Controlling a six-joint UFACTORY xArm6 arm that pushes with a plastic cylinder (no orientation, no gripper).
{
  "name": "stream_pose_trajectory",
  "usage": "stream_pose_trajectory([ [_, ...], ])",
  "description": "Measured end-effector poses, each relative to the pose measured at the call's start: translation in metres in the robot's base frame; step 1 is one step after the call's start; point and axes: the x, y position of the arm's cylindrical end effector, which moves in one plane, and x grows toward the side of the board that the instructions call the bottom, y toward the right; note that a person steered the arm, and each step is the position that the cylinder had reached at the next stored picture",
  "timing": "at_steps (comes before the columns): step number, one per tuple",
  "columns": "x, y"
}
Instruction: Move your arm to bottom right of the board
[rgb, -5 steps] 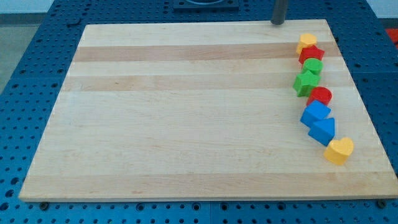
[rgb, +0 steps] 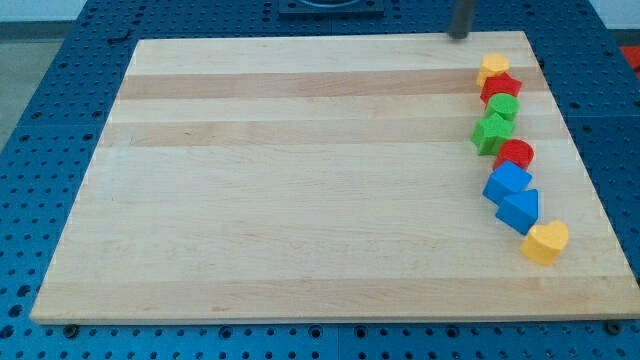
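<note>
The tabletop (rgb: 330, 180) is a pale wooden board with lengthwise grain bands. It fills most of the view and rests on a blue perforated base (rgb: 60, 120) that shows on all four sides. The board's bottom-right corner, at 4 o'clock from its centre, carries no block.

Block count: eight in total, two of each colour. All eight form one uneven column along the board's right edge, running from 2 o'clock down to 4 o'clock. Neighbouring blocks touch or nearly touch.

Listed by apparent size, largest first:
- Lower blue block (rgb: 519, 210), wedge-like, seventh from the top.
- Upper blue block (rgb: 507, 182), sixth from the top, touching the lower blue block.
- Yellow heart (rgb: 546, 241), last in the column and nearest the bottom-right corner.
- Green star (rgb: 491, 133), offset slightly to the view's left of the column.
- Red star (rgb: 500, 86), second from the top.
- Red cylinder (rgb: 516, 154), just above the upper blue block.
- Green cylinder (rgb: 504, 106), between the red star and the green star.
- Upper yellow block (rgb: 492, 67), first in the column; its shape cannot be made out with certainty.

The arm carries a rod, not an end effector with jaws, so there is no spread or pressed state to tell. My tip (rgb: 459, 36) stands at the board's top edge, at 1 o'clock from the centre. It is near the upper yellow block, at 10 o'clock from it, and touches no block. It is well apart from the yellow heart.
</note>
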Motion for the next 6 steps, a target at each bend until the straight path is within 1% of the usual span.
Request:
stream_pose_trajectory([
  [1,0.001,0.073],
  [2,0.021,0.121],
  [4,0.025,0.12],
  [5,0.047,0.12],
  [6,0.14,0.12],
])
